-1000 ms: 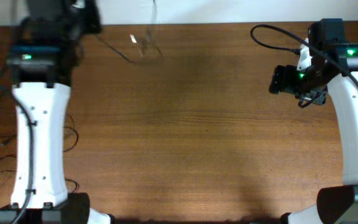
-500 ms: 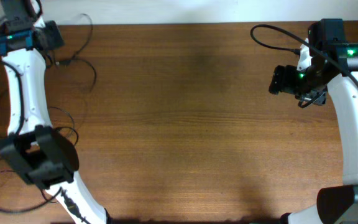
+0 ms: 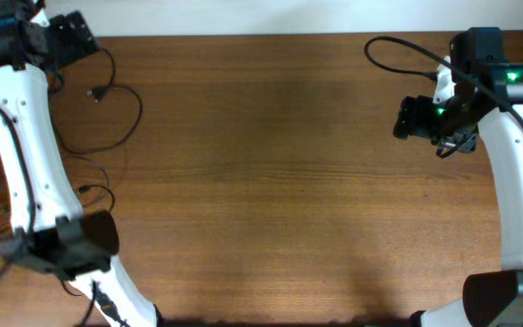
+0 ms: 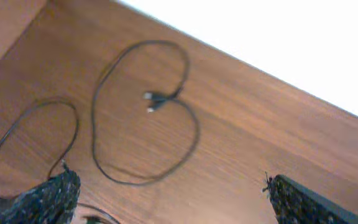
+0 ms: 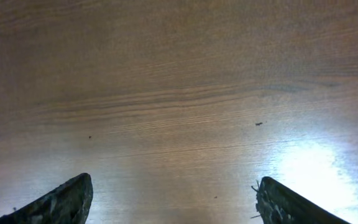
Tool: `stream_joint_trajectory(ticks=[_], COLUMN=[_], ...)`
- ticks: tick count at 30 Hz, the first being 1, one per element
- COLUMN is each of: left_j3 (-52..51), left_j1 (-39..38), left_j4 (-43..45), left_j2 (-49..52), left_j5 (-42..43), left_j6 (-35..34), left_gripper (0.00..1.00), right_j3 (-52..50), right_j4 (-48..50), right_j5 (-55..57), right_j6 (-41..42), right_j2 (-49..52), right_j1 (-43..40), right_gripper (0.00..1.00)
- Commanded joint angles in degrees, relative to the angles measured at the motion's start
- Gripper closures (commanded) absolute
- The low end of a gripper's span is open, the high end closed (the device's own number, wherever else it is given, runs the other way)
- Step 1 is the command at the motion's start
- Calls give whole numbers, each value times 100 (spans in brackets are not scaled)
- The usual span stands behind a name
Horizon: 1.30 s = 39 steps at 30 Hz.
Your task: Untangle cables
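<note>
Brown wooden table point(image 3: 261, 182) fills the view, with a white wall along its far edge. At the far left corner the left gripper point(image 4: 169, 183) has its fingers point(image 4: 45, 199) spread wide and grips nothing. The cables point(image 4: 156, 98) lie in loose loops on the wood at the left side, ahead of these fingers and not touching them. On the right side, well apart from the cables, the right gripper point(image 5: 173, 190) is also wide open and empty, over bare wood.

Brown wood-grain table point(image 3: 271, 182), a white strip point(image 3: 243, 16) along its far edge.
</note>
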Motion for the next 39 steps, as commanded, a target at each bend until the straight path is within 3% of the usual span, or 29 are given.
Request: stream_joint_trajectory(ticks=[1, 5, 12, 14, 27, 31, 35, 39], left_j3=[221, 221, 212, 212, 212, 212, 212, 212], left_j1=[-625, -1464, -1759, -1759, -1759, -1759, -1759, -1759], left_j4=[-289, -599, -1458, -1628, -1738, -1735, -1738, -1735], left_j2=[-815, -1346, -1381, -1384, -1381, -1381, -1381, -1381], left_j5=[105, 105, 105, 105, 105, 105, 105, 105], left_j6=[-55, -55, -55, -55, -55, -55, -55, -55], left_gripper=[1, 1, 0, 1, 1, 1, 1, 0], right_j3=[33, 70, 70, 68, 0, -1119, -4037, -6461], right_j4=[-17, -166, -522, -645, -459, 1014, 3915, 5831], right_j5=[-11, -13, -17, -55, -516, -404, -319, -295], right_j6=[-232, -557, -551, -503, -511, -509, -507, -509], right_j2=[-201, -942, -2256, -2516, -2549, -3143, -4754, -6242], right_j1=[2, 7, 4, 7, 11, 13, 295, 507], right_gripper=[15, 15, 13, 1, 1, 1, 1, 1])
